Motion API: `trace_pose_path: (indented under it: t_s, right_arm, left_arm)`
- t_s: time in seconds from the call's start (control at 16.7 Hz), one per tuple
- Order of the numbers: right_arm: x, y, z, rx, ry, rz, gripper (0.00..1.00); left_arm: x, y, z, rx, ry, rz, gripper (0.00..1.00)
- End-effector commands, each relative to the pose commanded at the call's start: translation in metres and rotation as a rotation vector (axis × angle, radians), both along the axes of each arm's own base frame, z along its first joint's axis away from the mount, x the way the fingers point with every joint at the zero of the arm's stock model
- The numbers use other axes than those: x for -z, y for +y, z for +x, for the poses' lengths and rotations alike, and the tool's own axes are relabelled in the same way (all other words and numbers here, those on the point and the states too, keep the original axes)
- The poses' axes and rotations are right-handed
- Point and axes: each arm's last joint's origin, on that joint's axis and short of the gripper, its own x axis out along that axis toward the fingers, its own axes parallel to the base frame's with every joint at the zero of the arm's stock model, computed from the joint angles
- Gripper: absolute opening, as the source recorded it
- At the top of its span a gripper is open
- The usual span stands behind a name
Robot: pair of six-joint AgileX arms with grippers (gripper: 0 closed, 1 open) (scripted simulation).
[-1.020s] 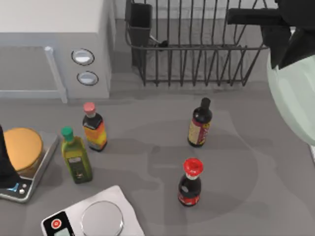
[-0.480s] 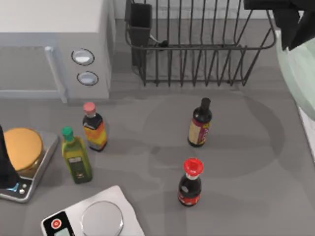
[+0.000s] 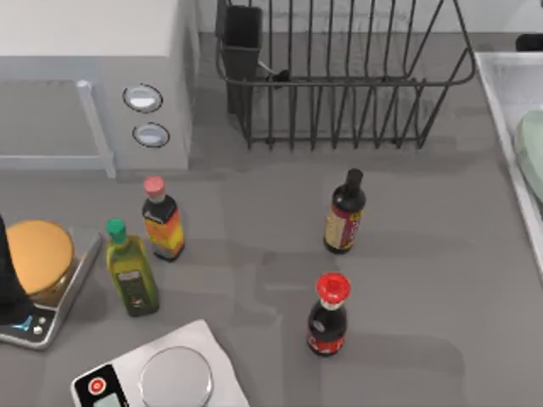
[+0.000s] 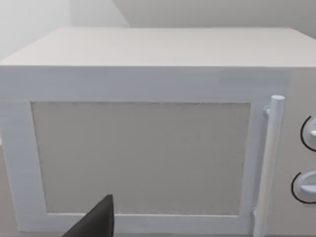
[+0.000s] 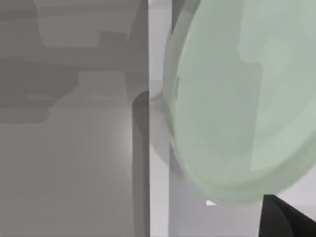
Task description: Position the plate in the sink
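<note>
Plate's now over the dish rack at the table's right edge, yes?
No. In the top view the plate sits within the sink at the table's right edge, not over the dish rack, which stands left of the sink. The right wrist view shows the plate beside the sink's rim too.

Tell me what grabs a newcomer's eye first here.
The black wire dish rack at the table's far edge stands out, with the white microwave to its left. Four bottles stand mid-table. At the right edge, the pale green plate sits within the sink rim.
</note>
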Motion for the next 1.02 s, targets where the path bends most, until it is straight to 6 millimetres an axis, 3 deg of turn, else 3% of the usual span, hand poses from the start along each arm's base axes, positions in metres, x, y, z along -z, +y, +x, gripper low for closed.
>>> trace_pose_path:
  t_s: [0.12, 0.36, 1.02]
  right_arm:
    - [0.0087, -0.0174, 0.0036, 0.0, -0.001, 0.001, 0.0]
    - [0.0094, -0.0188, 0.0038, 0.0, -0.001, 0.001, 0.0]
    - [0.0094, -0.0188, 0.0038, 0.0, -0.001, 0.001, 0.83]
  left_arm:
    - [0.0, 0.0, 0.0, 0.0, 0.0, 0.0, 1.0]
    - [0.0, 0.0, 0.0, 0.0, 0.0, 0.0, 1.0]
    - [0.0, 0.0, 0.0, 0.0, 0.0, 0.0, 1.0]
